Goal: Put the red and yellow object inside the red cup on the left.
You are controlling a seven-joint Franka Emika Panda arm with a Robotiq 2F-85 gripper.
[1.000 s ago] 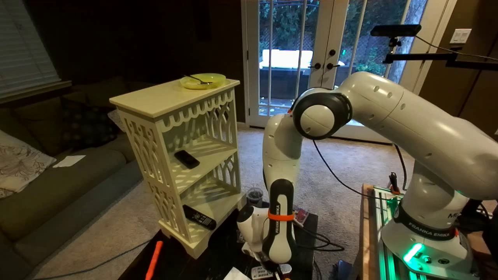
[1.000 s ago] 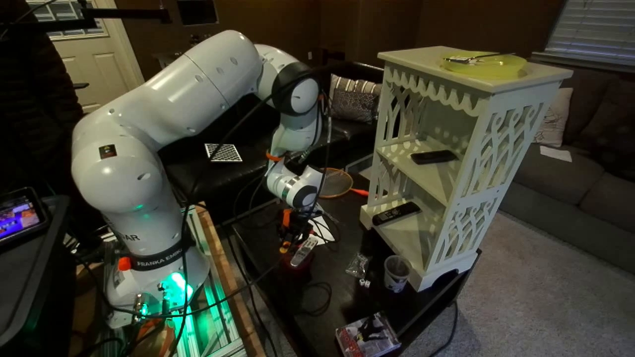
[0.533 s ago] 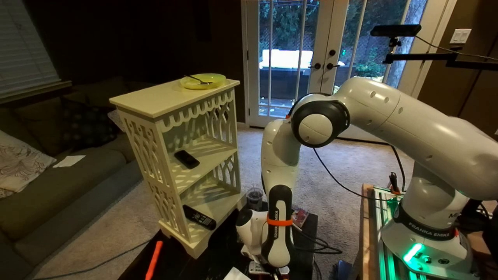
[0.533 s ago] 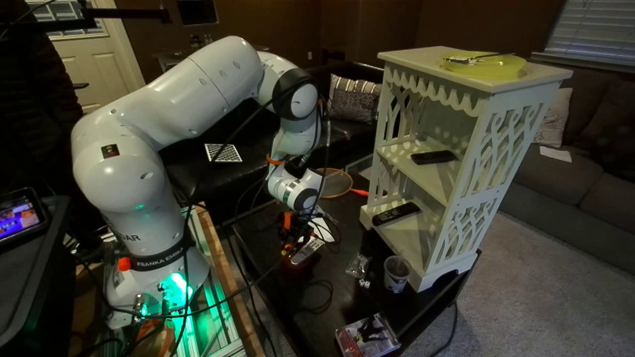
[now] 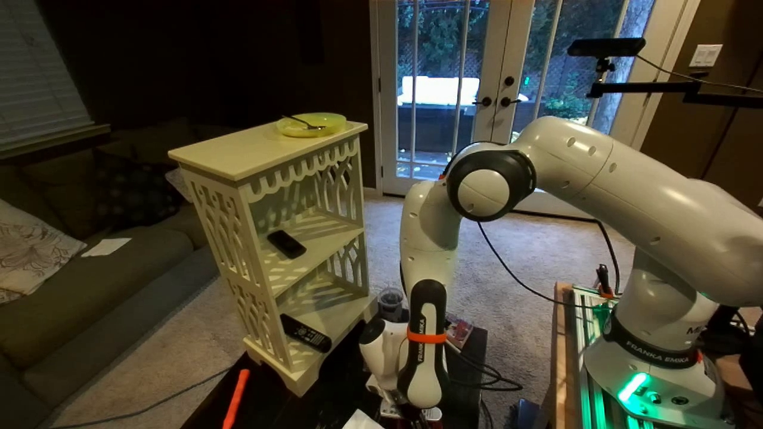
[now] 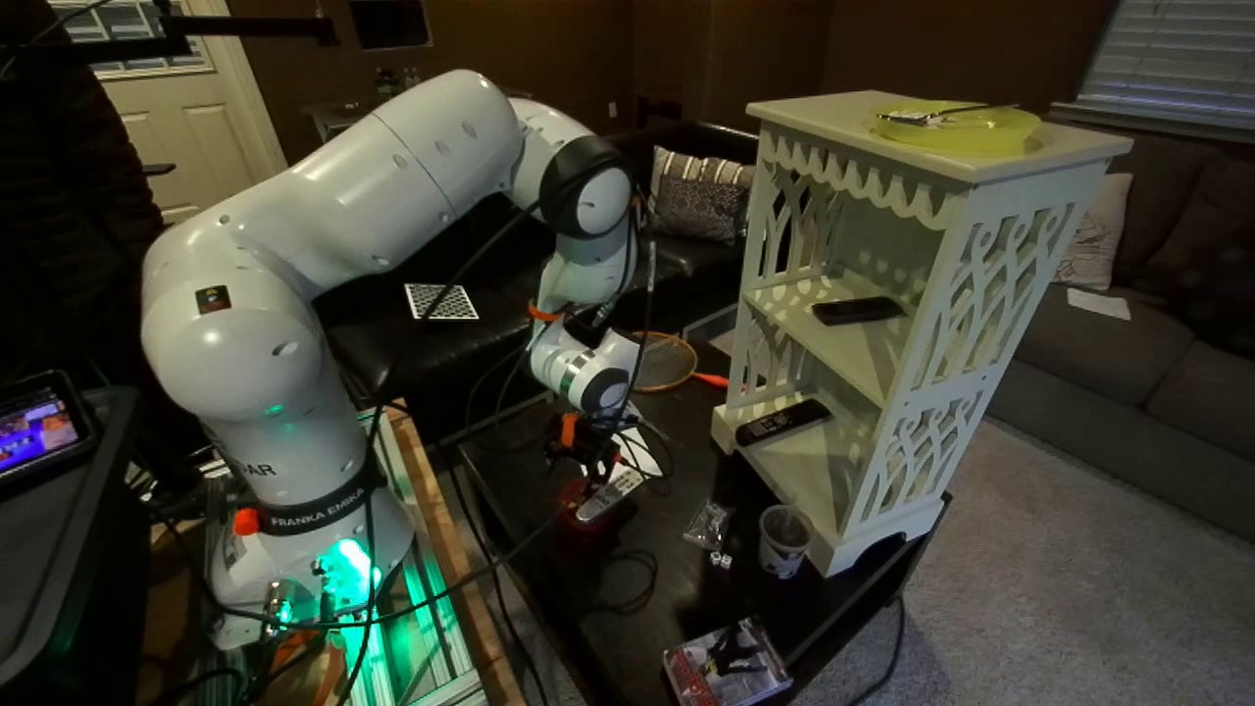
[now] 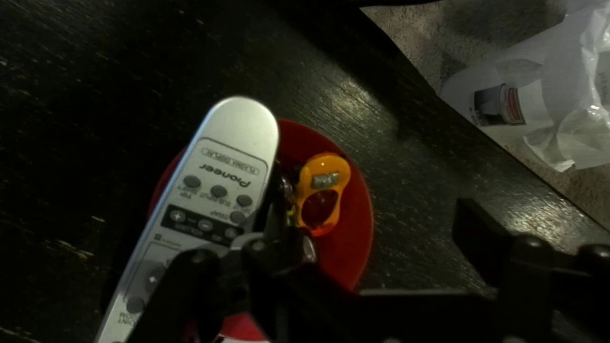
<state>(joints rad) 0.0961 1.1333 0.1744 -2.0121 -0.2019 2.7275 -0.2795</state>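
"What do you have on the wrist view?"

"I see the red and yellow object (image 7: 329, 164) lying in the red cup (image 7: 357, 228), in the half toward the edge of the dark table (image 7: 71, 119). The cup stands near that edge, the one facing my robot's base (image 6: 255, 564)."

"And your gripper (image 7: 369, 205)?"

"I have it spread wide. One finger (image 7: 276, 224) reaches over the cup, between the silver remote (image 7: 233, 152) and the object; I can't tell from here whether it touches either. The other finger (image 7: 476, 238) is past the rim, over tabletop, toward that same edge."

"How does the remote lie?"

"Slantwise over the cup, its rounded end overlapping the rim. How it is propped, I can't see."

"And further out?"

"In both exterior views I get a white sheet (image 6: 637, 456) near the gripper. The cream shelf (image 6: 828, 110) stands by one corner, with a clear cup (image 6: 784, 549) near its foot, and a disc case (image 5: 459, 330) lies close to another corner. Past the edge, the wrist view shows a white plastic bag (image 7: 553, 76)."
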